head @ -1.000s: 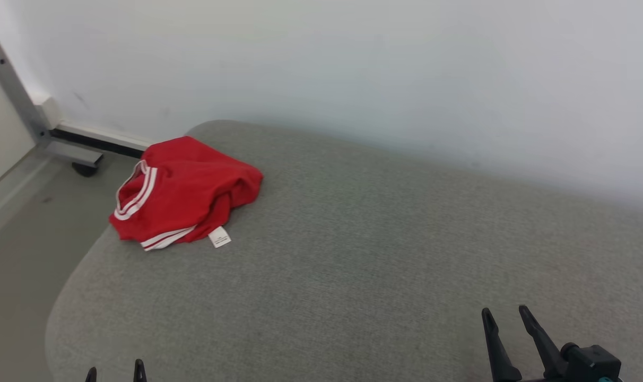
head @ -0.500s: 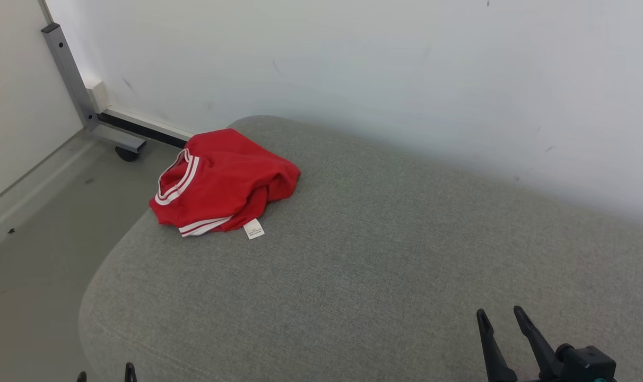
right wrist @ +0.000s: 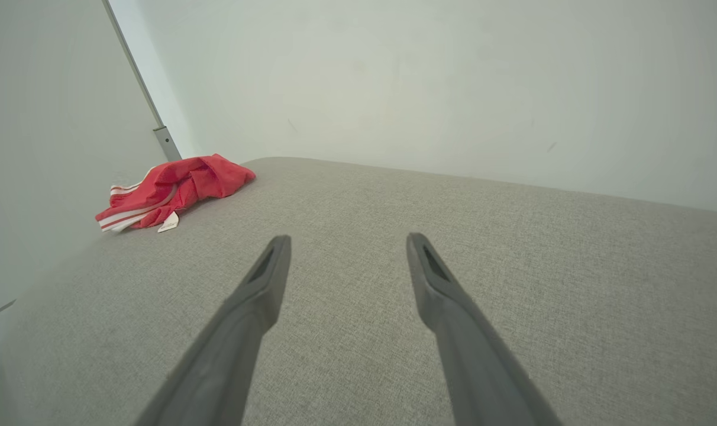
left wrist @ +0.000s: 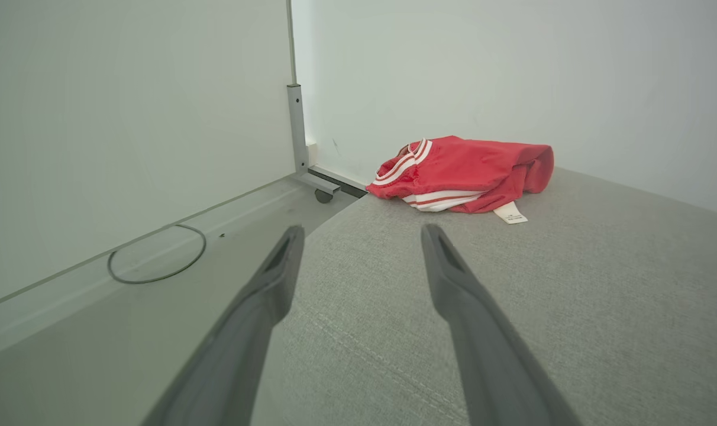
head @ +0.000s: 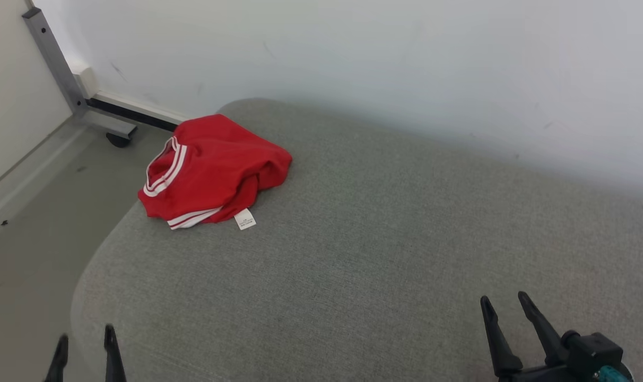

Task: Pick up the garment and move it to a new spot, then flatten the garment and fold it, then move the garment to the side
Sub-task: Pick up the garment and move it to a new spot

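Observation:
The garment (head: 213,170) is a red piece of clothing with white stripes and a small white label, lying crumpled at the far left corner of a grey upholstered surface (head: 364,239). It also appears in the left wrist view as the garment (left wrist: 465,174) ahead and slightly right, and far off to the left in the right wrist view, garment (right wrist: 175,189). My left gripper (head: 85,339) is open at the lower left, by the surface's near left edge, empty. My right gripper (head: 504,307) is open at the lower right over the surface, empty.
A white wall (head: 406,63) runs behind the surface. To the left the floor (head: 29,212) drops away, with a grey metal frame leg on a caster (head: 117,140) and a dark cable loop (left wrist: 157,254).
The camera has shifted, so the whole scene sits differently in the head view. My left gripper now shows more of its fingers at the lower left. The garment lies as before.

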